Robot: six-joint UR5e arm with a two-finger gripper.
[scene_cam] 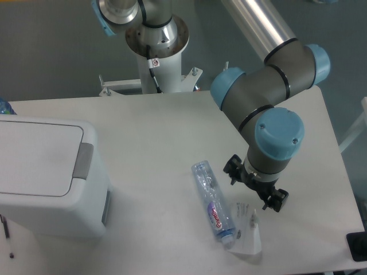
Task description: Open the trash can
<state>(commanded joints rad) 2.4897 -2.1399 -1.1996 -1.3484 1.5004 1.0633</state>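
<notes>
Overhead, white table (155, 132) on grey floor, trash can (46, 177) lid down, gripper (255, 186) aperture indiscernible.

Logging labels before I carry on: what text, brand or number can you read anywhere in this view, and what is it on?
Bottle label: red and purple with white lettering, too blurred to read.
Small tag on the cable at the arm's base: a red mark, too small to read.
Clear packet beside the bottle: faint dark marks, not legible.
Trash can: no text visible.
</notes>
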